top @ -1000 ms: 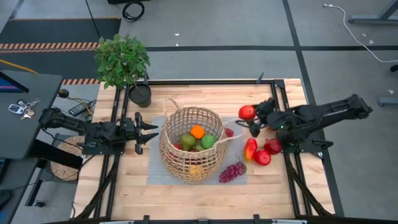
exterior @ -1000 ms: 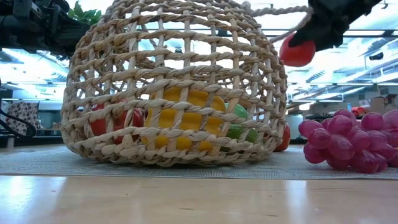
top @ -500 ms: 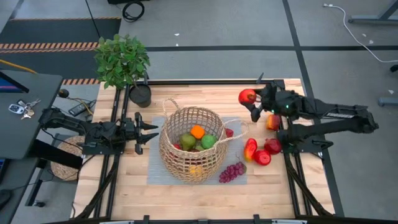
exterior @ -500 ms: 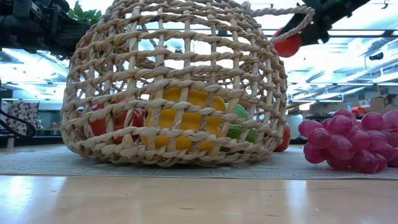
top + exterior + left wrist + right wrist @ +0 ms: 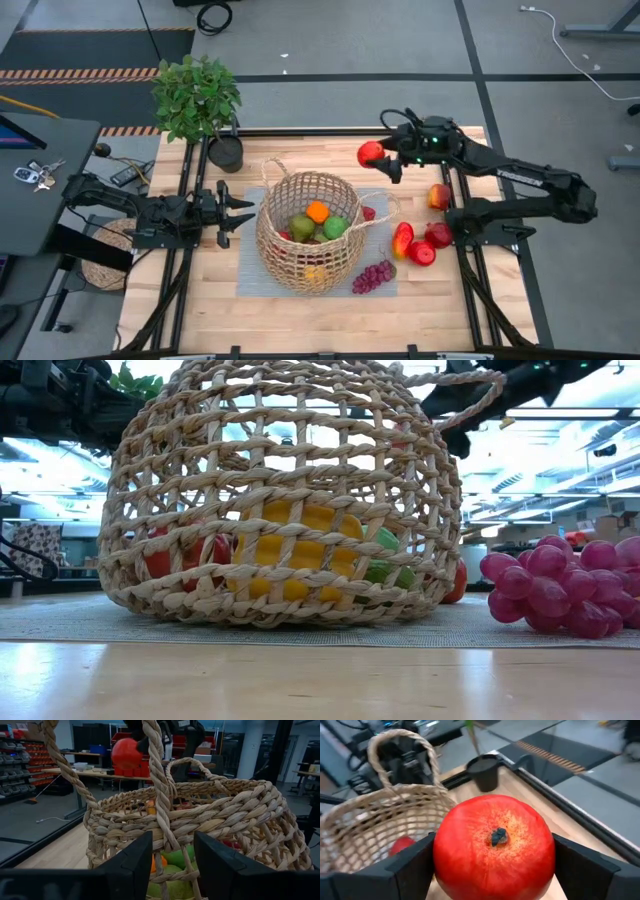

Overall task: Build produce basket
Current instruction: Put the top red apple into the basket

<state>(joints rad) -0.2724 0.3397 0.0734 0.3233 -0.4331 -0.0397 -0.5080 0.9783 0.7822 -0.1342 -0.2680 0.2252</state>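
The tan wicker basket [image 5: 308, 232] stands on a grey mat [image 5: 248, 282] at the table's middle, with an orange [image 5: 317, 211] and green pieces [image 5: 335, 227] of produce inside. My right gripper [image 5: 383, 157] is shut on a red apple [image 5: 371, 153], above the table's far side, just beyond and right of the basket's rim. My left gripper [image 5: 243, 210] stands open and level at the basket's left side. In its wrist view a loop handle [image 5: 159, 795] rises between its fingers, apart from both. My right gripper pinches the red apple [image 5: 492, 845] between its two fingers, one on each opposite side [image 5: 442, 857]. The fingers come from the table's right, slanting a little downward. The apple is lifted clear of the table, its dark blossom end [image 5: 497, 836] facing the wrist camera.
On the table to the basket's right lie a purple grape bunch [image 5: 372, 275], several red pieces [image 5: 421, 253] and a red-yellow fruit [image 5: 438, 196]. A potted plant [image 5: 197, 95] in a black pot [image 5: 226, 153] stands at the far left. Black frame rails [image 5: 455, 180] run along the sides.
My right gripper has carried the red apple toward the table's far edge and then left toward the basket, turning as it went. The apple stays clear of the table. A red-yellow fruit, hidden under the arm before, now shows on the table's right.
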